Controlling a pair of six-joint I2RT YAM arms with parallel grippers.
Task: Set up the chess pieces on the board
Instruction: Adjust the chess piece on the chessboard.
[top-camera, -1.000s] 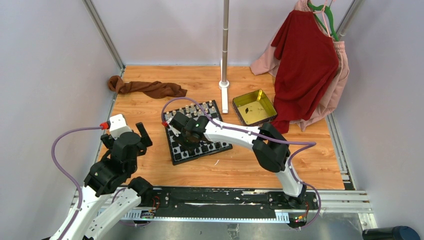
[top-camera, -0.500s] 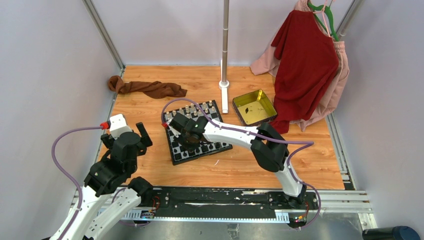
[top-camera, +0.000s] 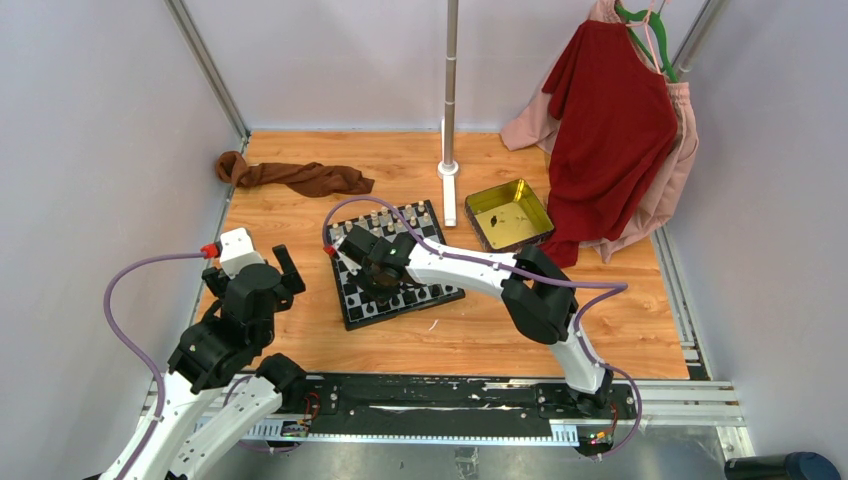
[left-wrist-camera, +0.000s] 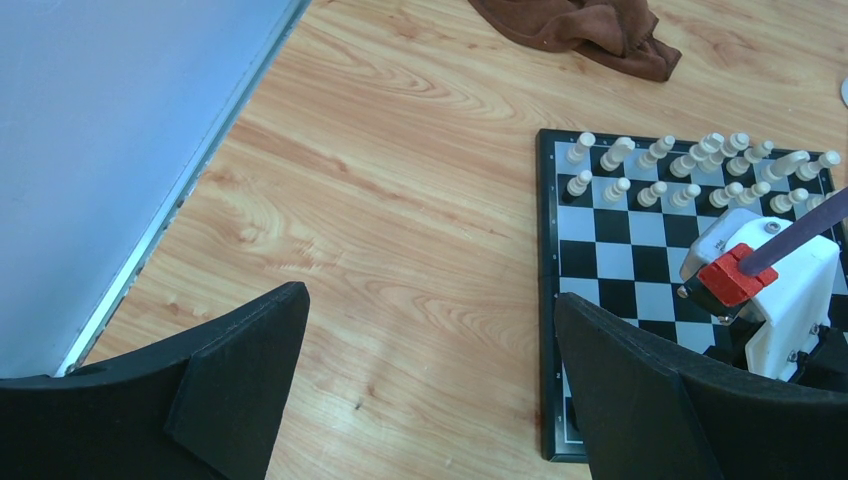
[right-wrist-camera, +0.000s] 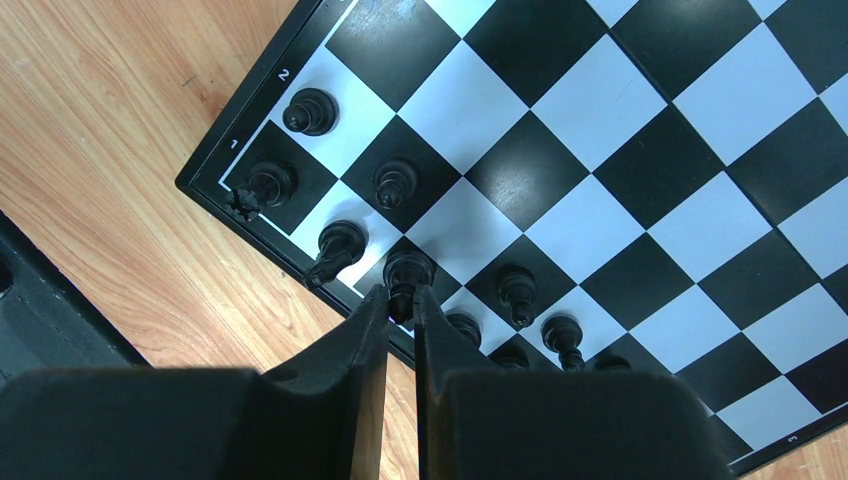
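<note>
Squeezes the right pincer (right-wrist-camera: 400, 300) from slightly open a second ago down onto a black piece (right-wrist-camera: 408, 268) in the board's (right-wrist-camera: 600, 100) edge row near its corner, probably to seat or shift it, leaving the left pincer (left-wrist-camera: 430, 305) spread wide beside the board.

From above, the right arm (top-camera: 470, 268) and the right end effector (top-camera: 358, 262) cover the middle of the board (top-camera: 365, 310), and the chess pieces (top-camera: 385, 218) along its far edge are too small to tell apart. At the right wrist, the fingertips (right-wrist-camera: 375, 305) mask the top of a black piece (right-wrist-camera: 408, 268) pinched between them, and the board runs off the top and right edges. From the left wrist, a white housing (left-wrist-camera: 775, 290) blocks the board's right side; the left end effector (left-wrist-camera: 430, 295) is cropped at the bottom.
</note>
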